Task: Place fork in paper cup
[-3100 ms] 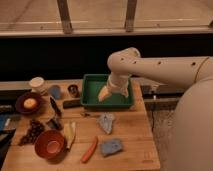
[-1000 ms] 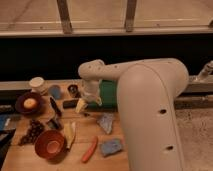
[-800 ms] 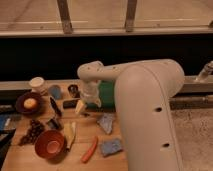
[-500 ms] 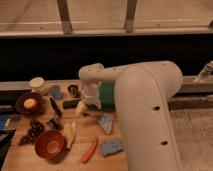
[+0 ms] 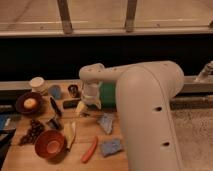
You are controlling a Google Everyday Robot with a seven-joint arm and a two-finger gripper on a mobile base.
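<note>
My gripper hangs low over the wooden table, just right of a black block and in front of the dark can. A thin dark sliver that looks like the fork lies on the table right at the gripper's tip, partly hidden by it. The cream-white paper cup stands upright at the table's back left, well to the left of the gripper.
A small blue cup, a dark bowl with an orange thing, a black-handled utensil, grapes, a red-brown bowl, a banana, a carrot, a grey cloth, a blue sponge and a green tray.
The arm has swung left from over the green tray and the gripper has come down to the table by the fork. The table's objects have not moved.
</note>
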